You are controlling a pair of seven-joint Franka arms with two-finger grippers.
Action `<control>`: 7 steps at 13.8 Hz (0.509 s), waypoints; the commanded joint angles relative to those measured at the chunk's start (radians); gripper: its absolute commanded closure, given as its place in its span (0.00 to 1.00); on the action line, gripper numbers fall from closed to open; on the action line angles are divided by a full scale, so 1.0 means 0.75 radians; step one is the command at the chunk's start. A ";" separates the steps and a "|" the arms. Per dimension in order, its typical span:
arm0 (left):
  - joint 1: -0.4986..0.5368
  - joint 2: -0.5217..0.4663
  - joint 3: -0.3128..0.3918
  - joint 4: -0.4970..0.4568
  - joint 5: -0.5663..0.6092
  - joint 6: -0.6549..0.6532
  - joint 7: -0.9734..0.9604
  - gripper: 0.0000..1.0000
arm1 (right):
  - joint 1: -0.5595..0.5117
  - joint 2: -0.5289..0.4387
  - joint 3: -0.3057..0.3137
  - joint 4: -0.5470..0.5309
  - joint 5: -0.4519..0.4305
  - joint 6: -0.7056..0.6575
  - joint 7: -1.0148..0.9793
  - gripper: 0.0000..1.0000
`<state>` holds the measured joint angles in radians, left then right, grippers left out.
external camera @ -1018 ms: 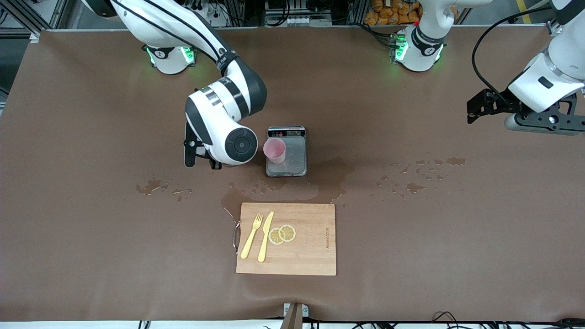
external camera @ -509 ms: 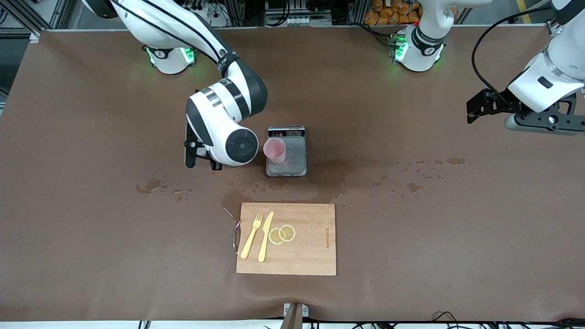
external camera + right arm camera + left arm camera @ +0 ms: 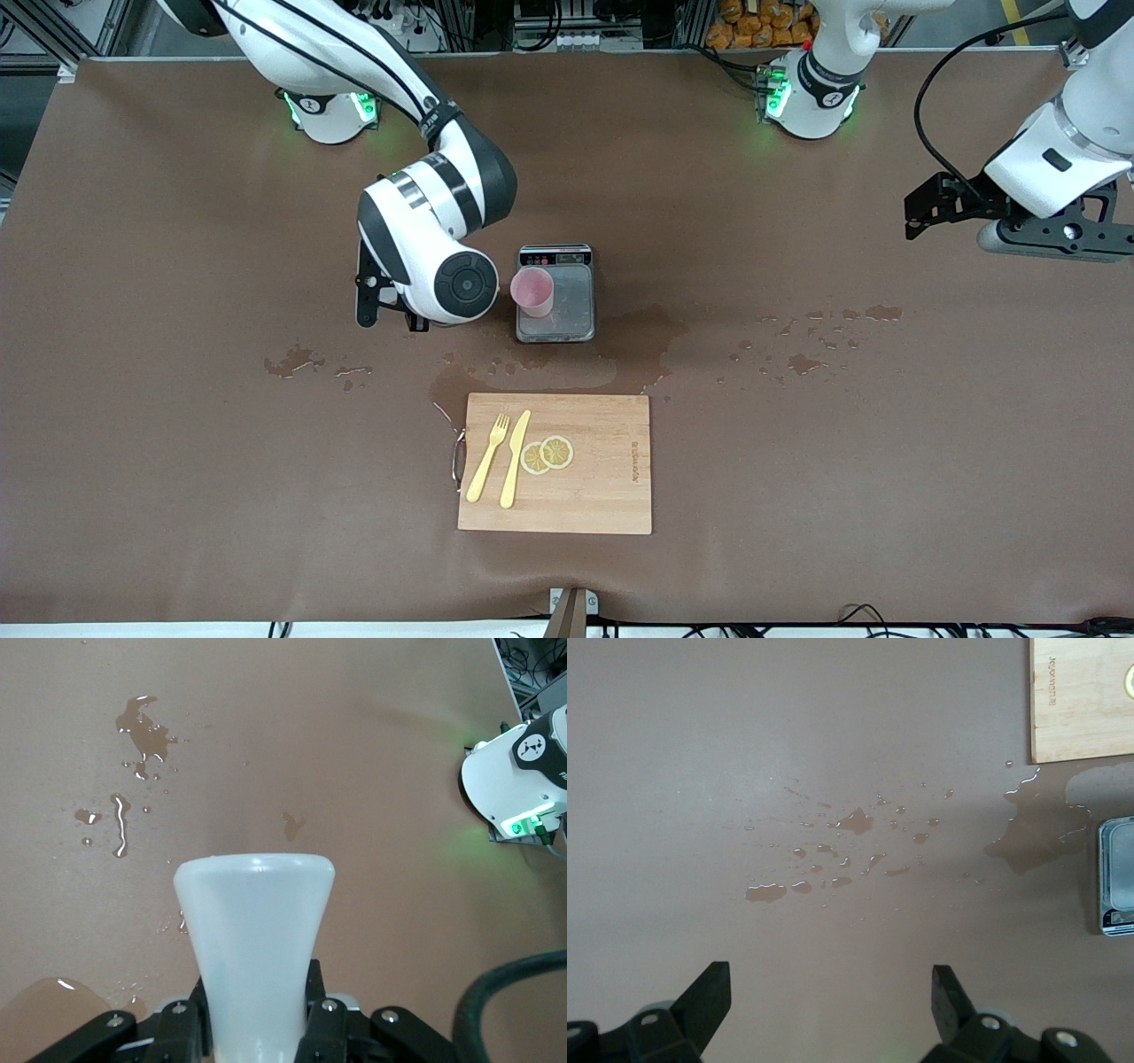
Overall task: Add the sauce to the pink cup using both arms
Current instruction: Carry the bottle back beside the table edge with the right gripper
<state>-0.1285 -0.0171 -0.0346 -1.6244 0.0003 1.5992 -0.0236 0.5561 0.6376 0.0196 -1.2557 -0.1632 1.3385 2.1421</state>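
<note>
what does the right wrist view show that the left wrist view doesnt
Only the right wrist view shows the right claw shut on the sauce, plus the base of the right arm with its green light. Only the left wrist view shows the left claw open and empty over scattered droplets, with a corner of the wooden board and the edge of the grey scale. Both share the brown table with wet spill marks. Neither shows the pink cup.
</note>
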 commanded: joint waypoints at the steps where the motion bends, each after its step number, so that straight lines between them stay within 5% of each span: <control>1: 0.000 0.015 0.001 0.035 -0.025 -0.028 -0.009 0.00 | -0.074 -0.001 0.011 0.061 0.084 -0.007 -0.066 1.00; 7: 0.000 0.015 0.001 0.035 -0.025 -0.026 -0.007 0.00 | -0.306 -0.091 0.005 0.058 0.520 0.089 -0.274 1.00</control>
<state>-0.1285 -0.0171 -0.0346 -1.6244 0.0003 1.5992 -0.0236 0.3835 0.6213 0.0141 -1.2055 0.1409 1.4127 2.0085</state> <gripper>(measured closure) 0.000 0.595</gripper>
